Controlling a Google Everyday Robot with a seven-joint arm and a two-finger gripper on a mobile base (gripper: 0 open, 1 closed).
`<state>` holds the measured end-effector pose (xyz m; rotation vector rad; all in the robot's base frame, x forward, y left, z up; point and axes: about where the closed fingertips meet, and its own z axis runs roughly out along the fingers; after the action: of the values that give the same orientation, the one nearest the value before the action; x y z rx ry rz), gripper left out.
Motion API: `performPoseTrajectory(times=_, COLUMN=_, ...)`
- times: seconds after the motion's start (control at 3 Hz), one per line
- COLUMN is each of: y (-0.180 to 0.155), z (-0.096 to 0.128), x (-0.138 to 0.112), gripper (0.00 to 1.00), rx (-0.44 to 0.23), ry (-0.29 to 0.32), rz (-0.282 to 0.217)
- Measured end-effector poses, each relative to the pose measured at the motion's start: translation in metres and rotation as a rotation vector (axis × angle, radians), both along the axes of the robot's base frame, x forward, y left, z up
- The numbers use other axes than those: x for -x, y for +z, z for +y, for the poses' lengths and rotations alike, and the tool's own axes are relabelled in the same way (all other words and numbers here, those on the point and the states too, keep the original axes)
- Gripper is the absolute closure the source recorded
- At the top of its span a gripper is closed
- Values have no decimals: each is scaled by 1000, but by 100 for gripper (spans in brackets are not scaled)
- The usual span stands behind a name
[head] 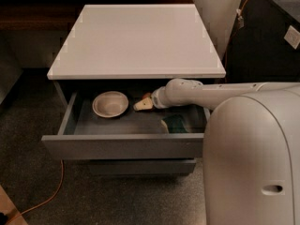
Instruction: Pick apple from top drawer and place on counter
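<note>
The top drawer [122, 145] stands pulled open under the white counter [138, 39]. My gripper [143, 103] is inside the drawer, near its back, just right of the beige bowl [110, 104]. The white arm [201, 93] reaches in from the right. A small dark reddish patch [147, 96] shows right behind the gripper's tip; I cannot tell whether it is the apple. No other part of an apple shows in the drawer. The counter top is bare.
A dark green sponge [174, 123] lies in the drawer's front right, below the arm. My white body [253, 158] fills the lower right. A dark cabinet [267, 36] stands at the right. An orange cable [44, 198] runs over the floor at the left.
</note>
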<state>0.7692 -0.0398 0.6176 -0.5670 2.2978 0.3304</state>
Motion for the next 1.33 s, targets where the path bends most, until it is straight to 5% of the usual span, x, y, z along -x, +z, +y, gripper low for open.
performPoseTrajectory(times=0.67, y=7, z=-2, x=0, gripper=66, rx=-12, ry=-18, rz=-16)
performPoseTrajectory(times=1.0, y=24, z=3, x=28, gripper=90, rx=-38, ry=-2, rz=-15)
performPoseTrajectory(times=1.33, y=51, z=20, x=83, gripper=100, rx=-84, ry=86, rz=10)
